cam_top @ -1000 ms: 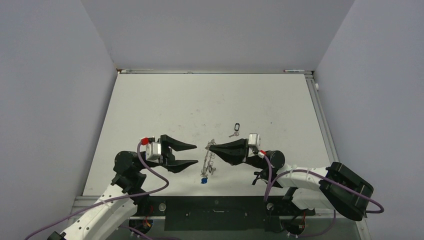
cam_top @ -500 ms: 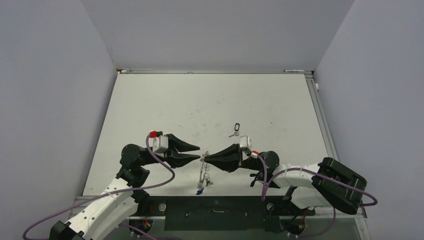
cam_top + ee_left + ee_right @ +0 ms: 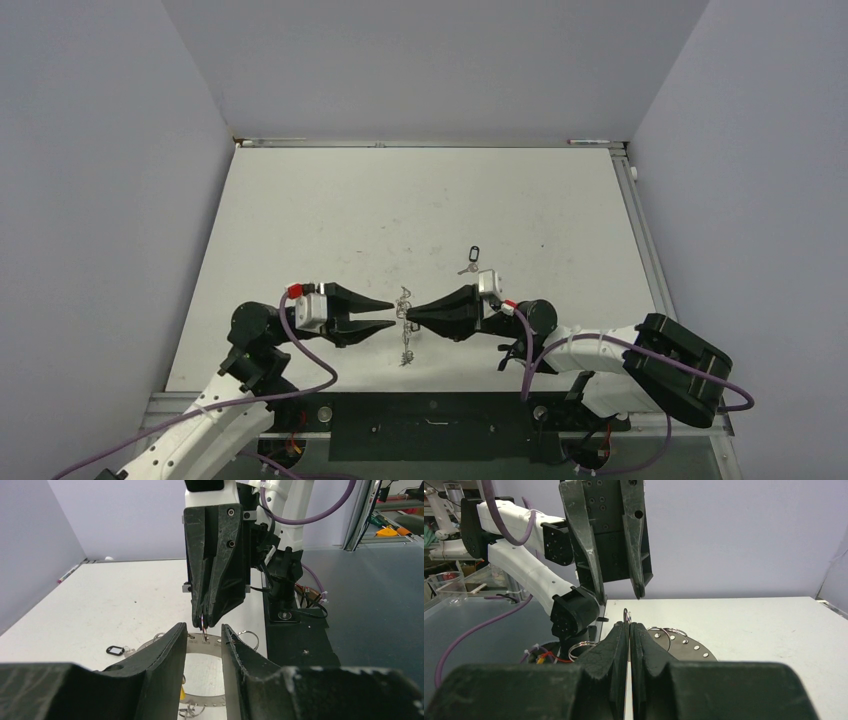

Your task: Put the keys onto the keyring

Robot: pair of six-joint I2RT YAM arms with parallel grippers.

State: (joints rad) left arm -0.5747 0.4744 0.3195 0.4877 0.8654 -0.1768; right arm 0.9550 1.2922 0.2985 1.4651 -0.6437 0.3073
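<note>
- Currently, the right gripper (image 3: 412,312) reaches leftward over the near part of the table (image 3: 330,220). Its jaws are clenched on a small wire loop (image 3: 626,614) at the rim of the keyring (image 3: 691,649).
- The pinched wire loop stands up just above the closed jaw tips in the right wrist view.
- The keyring hangs from that pinch. From above it shows edge-on, as a thin line running toward the near table edge, between the two arms.
- Whether the lower rim of the keyring touches the table cannot be told.
- Further wire loops sit on the keyring rim beside the right gripper, and small holes line the flat metal.
- The left gripper (image 3: 389,314) faces the right gripper tip to tip. Its jaws are released and hold nothing.
- In the left wrist view, the pinched loop lies in the gap between the left jaws, level with their tips. Contact with either jaw cannot be confirmed.
- One key (image 3: 470,258) with a black tag lies flat on the table. It is beyond the right gripper, apart from the keyring.
</note>
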